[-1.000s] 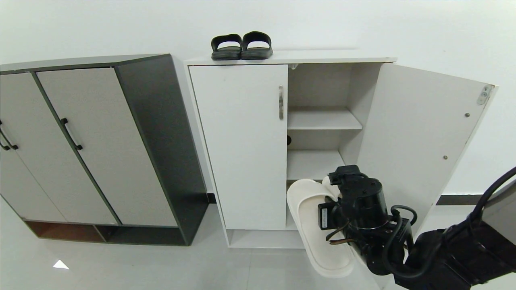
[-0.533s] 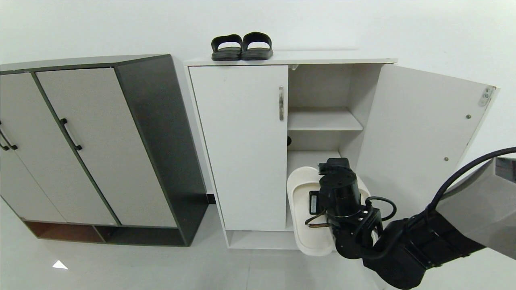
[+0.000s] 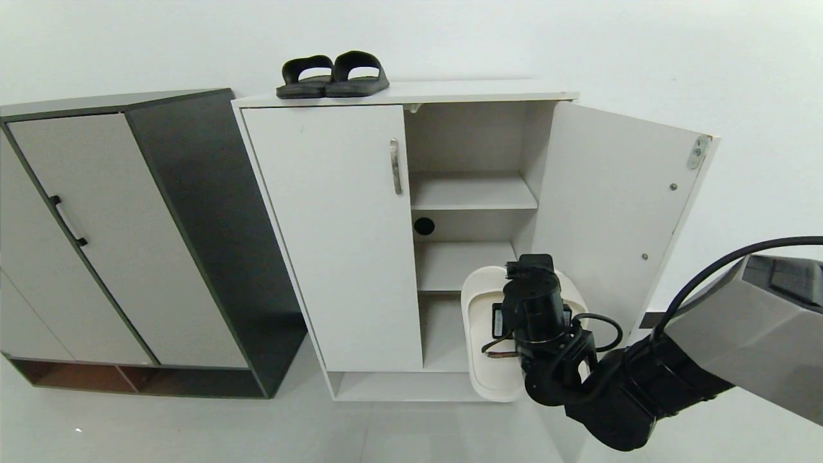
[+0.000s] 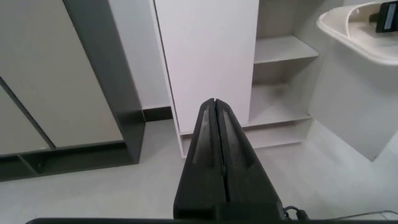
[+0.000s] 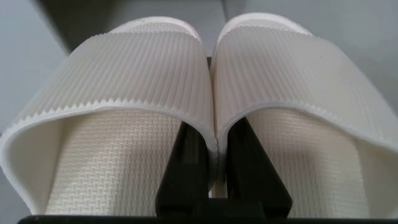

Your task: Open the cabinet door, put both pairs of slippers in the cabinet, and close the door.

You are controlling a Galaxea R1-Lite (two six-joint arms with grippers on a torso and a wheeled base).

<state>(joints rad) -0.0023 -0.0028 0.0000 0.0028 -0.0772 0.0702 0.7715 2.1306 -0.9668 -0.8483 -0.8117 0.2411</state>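
my right gripper (image 5: pixel 213 177) is clamped on the white slippers (image 3: pixel 483 325) where their inner sides meet, just in front of the open cabinet (image 3: pixel 334 244). they look light, soft and bendy, so that central pinch suits. the left gripper (image 4: pixel 215 124) is closed and empty. the black slippers (image 3: pixel 332 76) sit on top of the cabinet.
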